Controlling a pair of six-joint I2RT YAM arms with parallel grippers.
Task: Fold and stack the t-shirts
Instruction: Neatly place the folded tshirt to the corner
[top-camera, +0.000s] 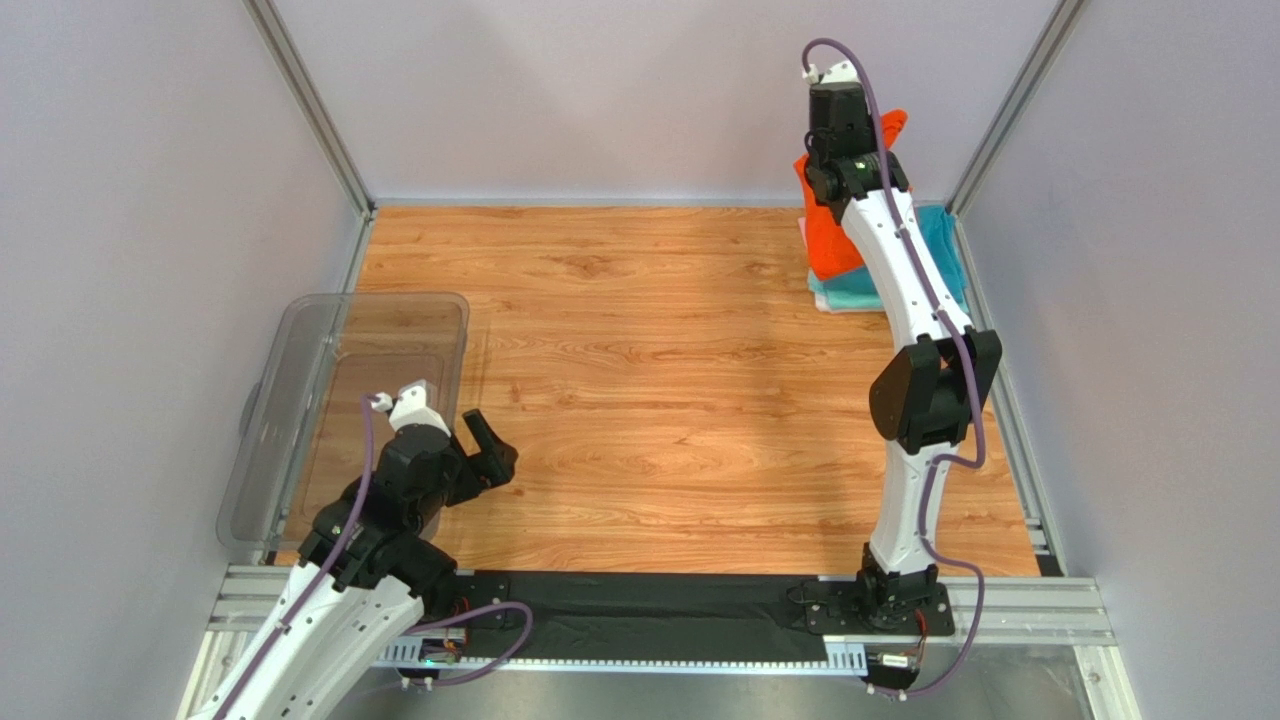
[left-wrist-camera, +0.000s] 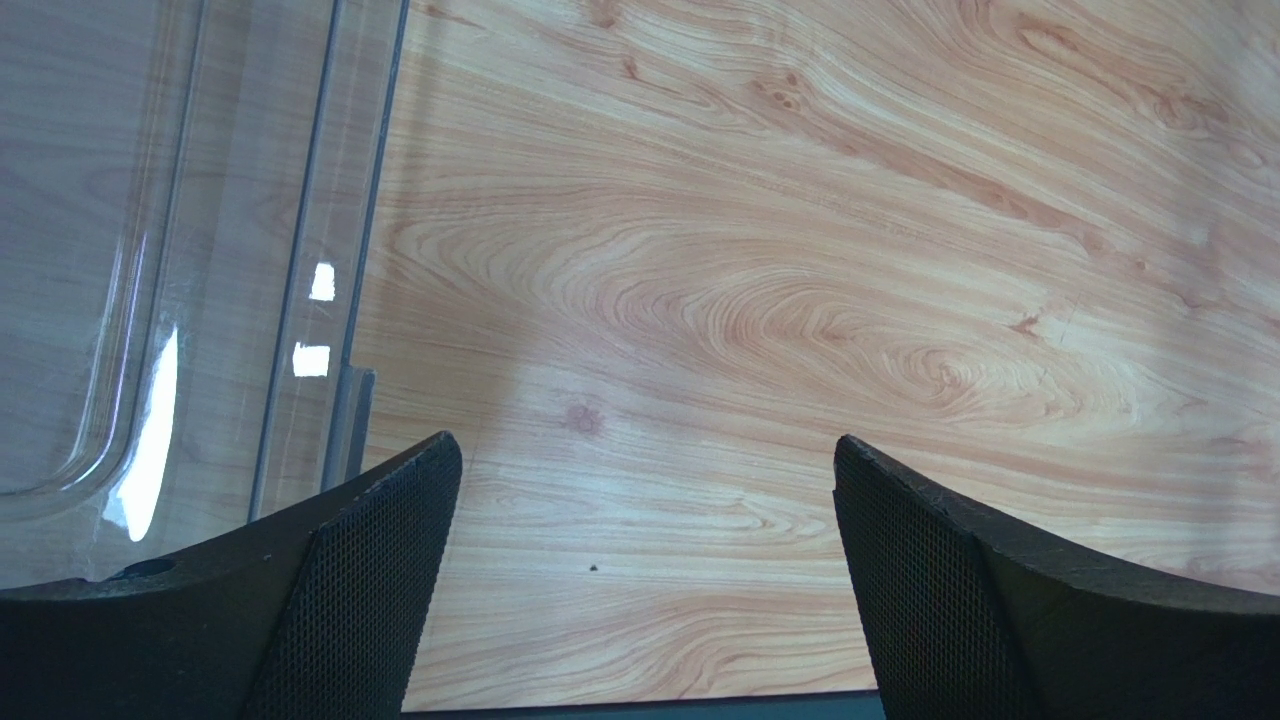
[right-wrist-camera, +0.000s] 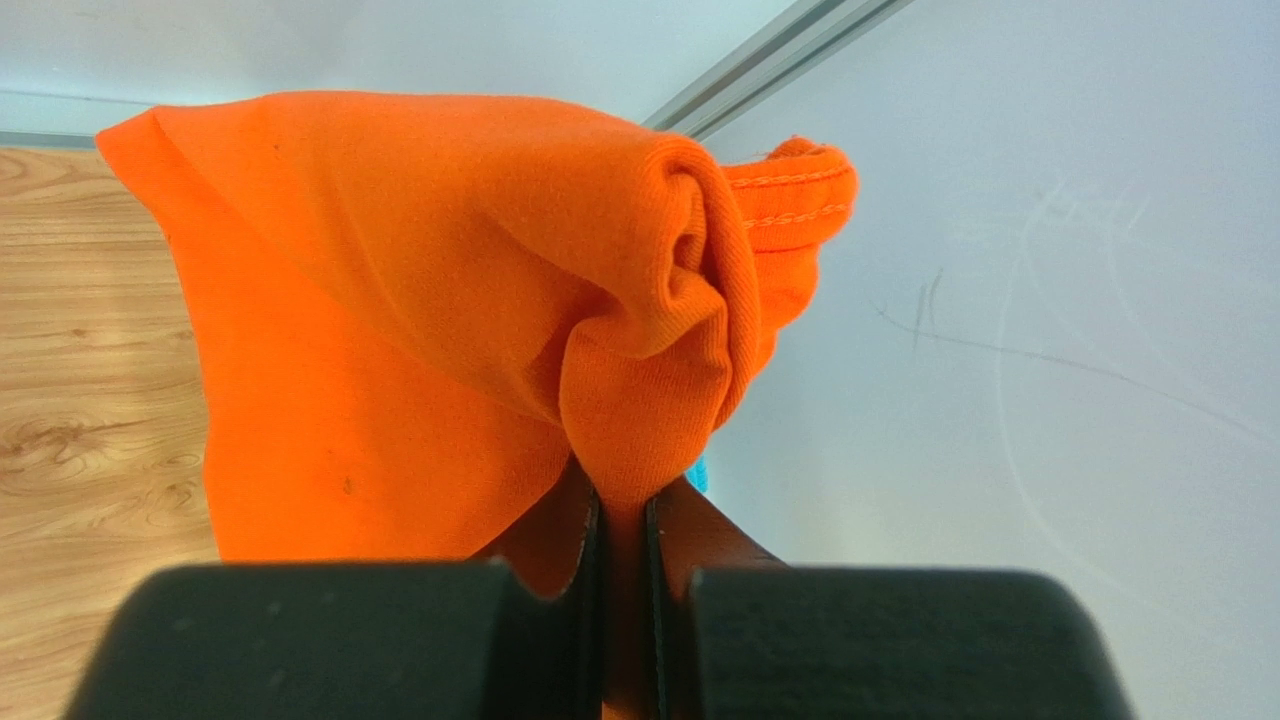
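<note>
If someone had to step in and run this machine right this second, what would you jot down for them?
Right gripper: shut on the orange t-shirt, held up bunched above the pile in the far right corner.
Left gripper: open, empty, low over the table beside the clear tub.
Teal t-shirt: in that corner pile, with a paler layer under it.
Done: folded shirts stacked in that corner.
Left: probably just lay the orange one down on the stack.

Raised orange t-shirt at end of right arm — teal t-shirt below, left claw beside clear tub
</note>
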